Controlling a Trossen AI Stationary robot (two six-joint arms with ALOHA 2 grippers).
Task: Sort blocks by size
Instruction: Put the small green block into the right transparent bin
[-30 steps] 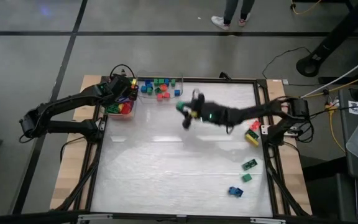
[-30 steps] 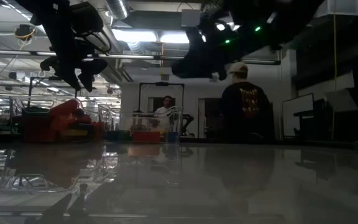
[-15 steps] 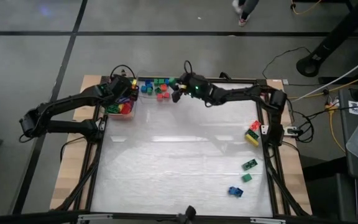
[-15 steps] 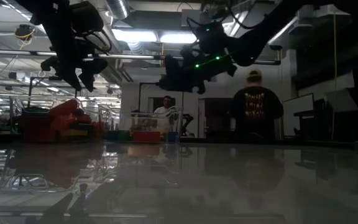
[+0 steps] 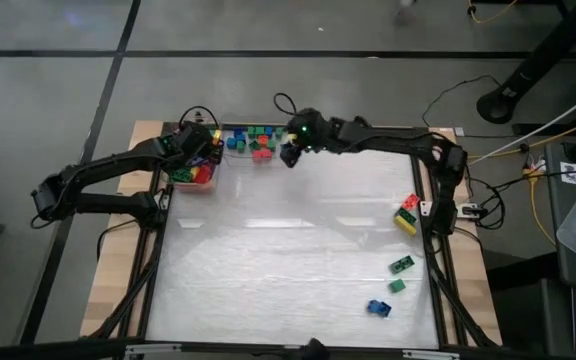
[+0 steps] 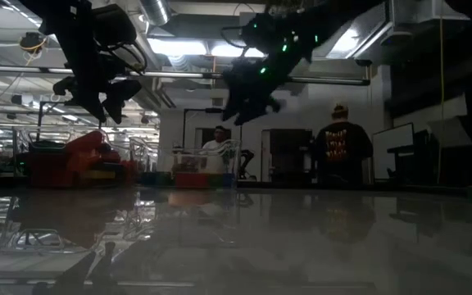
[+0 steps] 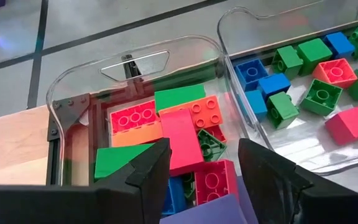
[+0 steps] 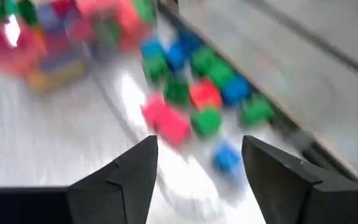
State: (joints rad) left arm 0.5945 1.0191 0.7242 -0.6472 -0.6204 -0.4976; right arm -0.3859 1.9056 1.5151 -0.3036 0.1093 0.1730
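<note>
We hold our right tool [image 5: 289, 155] open and empty above the small, light, rigid blocks [image 5: 256, 142], best pinched across their smooth flat sides.

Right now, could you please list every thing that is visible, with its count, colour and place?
Left clear bin: one, far-left corner; holds longer blocks, red, orange, green, pink, blue.
Right clear bin: one, beside it along the far edge; holds small square blocks, blue, green, red, pink.
Loose blocks: about five near the table's right edge; red and yellow ones touching, two green, one blue nearest the front.
Table: one, pale top, dark frame.
People: two, one dark top, one white top, in the room behind.
Left gripper: open, empty, above the left bin.
Right gripper: open, empty, by the right bin.
</note>
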